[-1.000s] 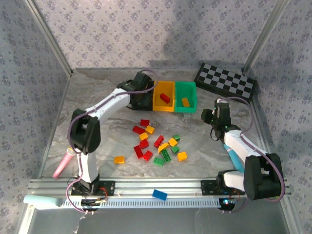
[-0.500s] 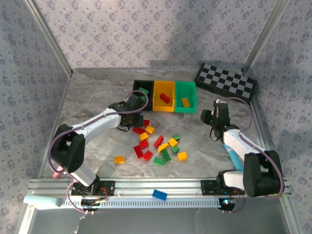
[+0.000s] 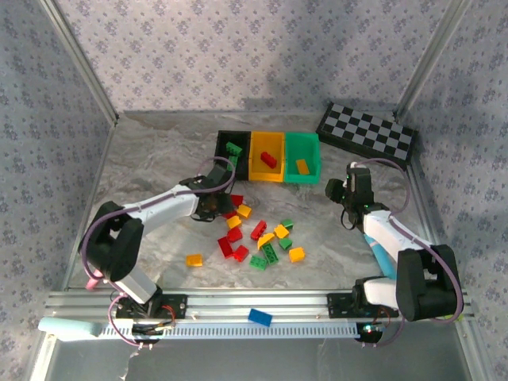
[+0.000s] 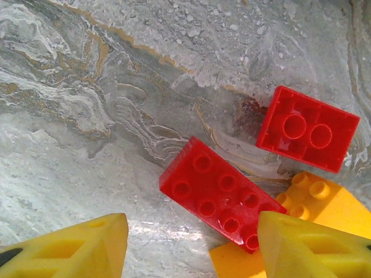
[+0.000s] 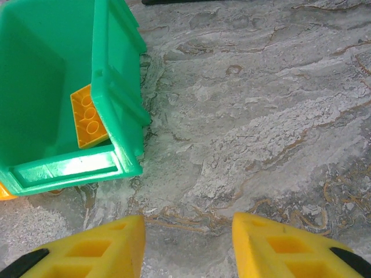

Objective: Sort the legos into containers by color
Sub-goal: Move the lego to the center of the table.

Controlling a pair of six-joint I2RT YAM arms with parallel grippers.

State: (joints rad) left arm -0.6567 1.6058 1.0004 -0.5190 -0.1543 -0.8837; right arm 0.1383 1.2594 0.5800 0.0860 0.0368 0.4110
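Grey marbled table point(image 3: 159, 159) stands between walls with a small flower pattern, and a metal rail point(image 3: 262, 300) runs along its near edge. At the far side three bins stand in a row, side by side. The black bin point(image 3: 221, 143) holds two green bricks point(image 3: 233, 148), the yellow bin point(image 3: 274, 143) holds a red brick point(image 3: 269, 159), and the green bin point(image 3: 302, 146) holds an orange brick point(image 3: 302, 166). A checkered board point(image 3: 367, 132) lies to the right of them, and a blue brick point(image 3: 259, 317) lies on the rail. The legos point(image 3: 259, 230) are scattered in the middle of the table, with a single orange lego point(image 3: 194, 259) apart on the left.

The left arm reaches low and to the right, with the left gripper point(image 3: 216, 208) at the far left edge of the pile. Its fingers are apart and hold nothing. A long red lego point(image 4: 220, 194) lies on the table below the gap, near an upside-down red lego point(image 4: 307, 130) and touching an orange lego point(image 4: 316, 200). The right arm is bent, and the right gripper point(image 5: 188, 243) points down at bare table just beside the green bin, its fingers apart with nothing between them
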